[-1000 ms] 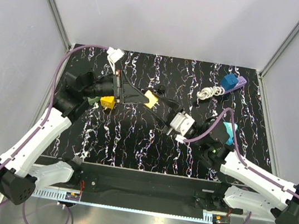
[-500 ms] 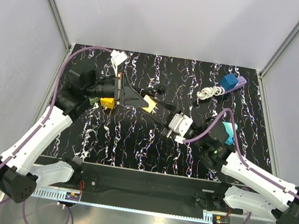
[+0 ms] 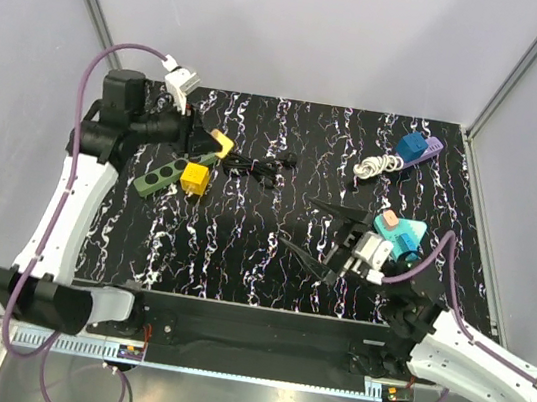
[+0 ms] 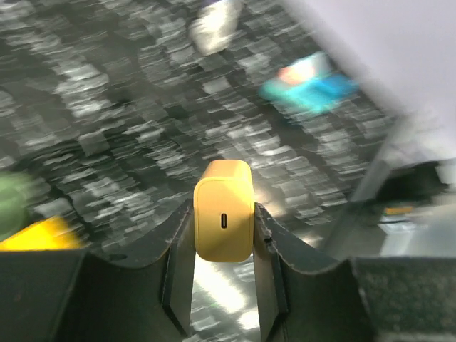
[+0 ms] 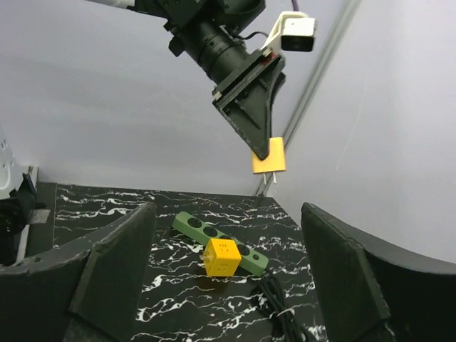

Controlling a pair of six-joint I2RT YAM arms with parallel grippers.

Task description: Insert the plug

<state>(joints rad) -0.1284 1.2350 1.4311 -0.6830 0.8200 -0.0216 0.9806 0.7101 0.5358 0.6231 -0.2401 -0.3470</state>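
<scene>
Pinches the yellow plug [image 4: 223, 219] between the left fingers [image 4: 178, 256], aloft near the green power strip [image 3: 164, 173]. Points prongs down at the bench [image 3: 241, 248], long axis along the fingers. Holds the right fingers [image 5: 114, 263] spread wide, empty.

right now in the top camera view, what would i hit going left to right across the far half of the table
green power strip → yellow plug → black cable → white coiled cable → blue block
</scene>
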